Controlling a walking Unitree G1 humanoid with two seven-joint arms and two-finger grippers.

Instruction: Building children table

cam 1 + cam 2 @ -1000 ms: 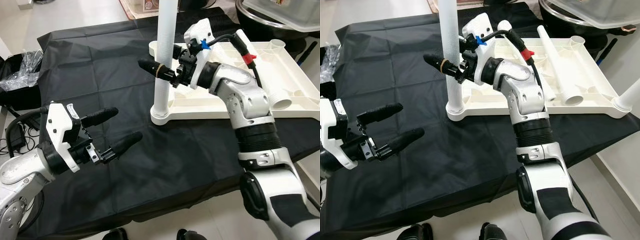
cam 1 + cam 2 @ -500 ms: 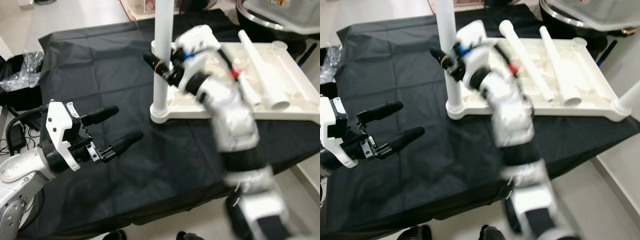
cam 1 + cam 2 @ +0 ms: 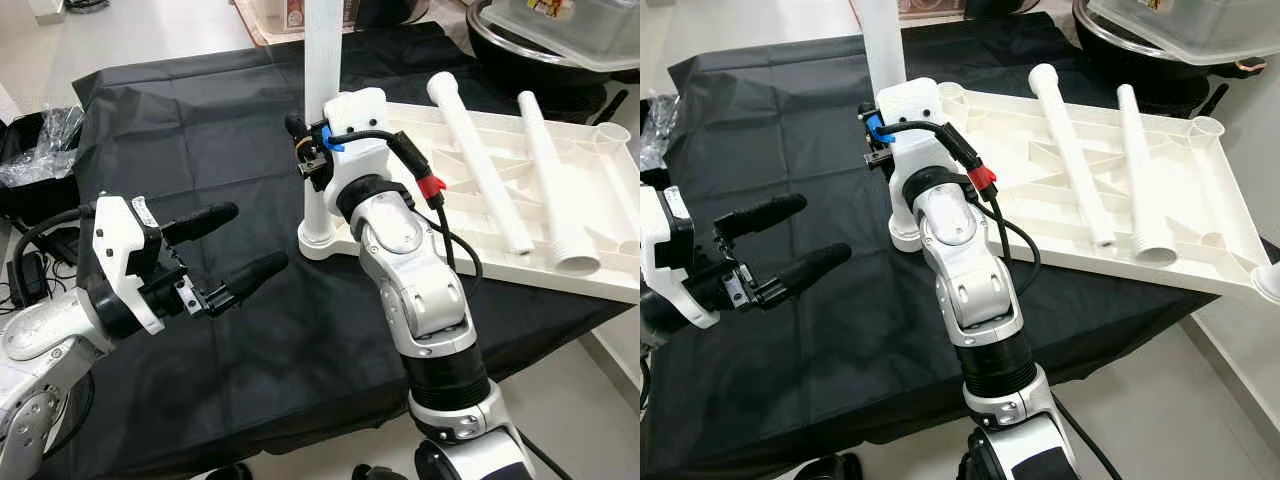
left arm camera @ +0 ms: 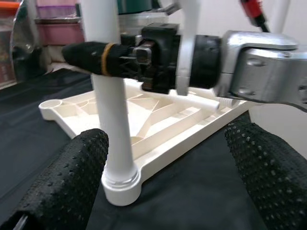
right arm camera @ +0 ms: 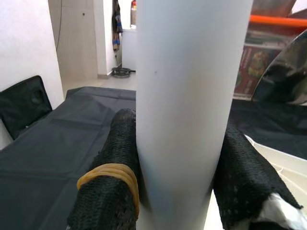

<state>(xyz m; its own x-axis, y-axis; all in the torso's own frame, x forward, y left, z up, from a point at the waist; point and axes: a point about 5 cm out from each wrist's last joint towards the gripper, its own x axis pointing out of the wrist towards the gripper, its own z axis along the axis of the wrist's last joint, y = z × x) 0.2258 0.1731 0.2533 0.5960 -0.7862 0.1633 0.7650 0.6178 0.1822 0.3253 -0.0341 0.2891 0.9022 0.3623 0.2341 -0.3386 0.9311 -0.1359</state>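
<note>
A white children's table top (image 3: pixel 420 135) lies upside down on the black cloth. One white leg (image 3: pixel 322 60) stands upright in its near left corner socket. Two loose white legs (image 3: pixel 478 158) (image 3: pixel 556 180) lie across the table top. My right gripper (image 3: pixel 308 138) is shut on the upright leg well above its base; in the right wrist view the black fingers (image 5: pixel 112 172) press both sides of the leg (image 5: pixel 187 96). My left gripper (image 3: pixel 232 250) hovers open over the cloth, left of the leg, and faces the leg's base (image 4: pixel 117 184).
Black cloth (image 3: pixel 180 130) covers the work surface. A crumpled plastic bag (image 3: pixel 40 140) lies at its left edge. A dark bowl and a clear plastic lid (image 3: pixel 560 40) stand at the back right. Pale floor (image 3: pixel 590 400) shows past the cloth's front right edge.
My right arm has swung from the leg's right side round to its near side, still gripping it. The table top has turned, its right end now slanting toward me. The left gripper has barely moved.
</note>
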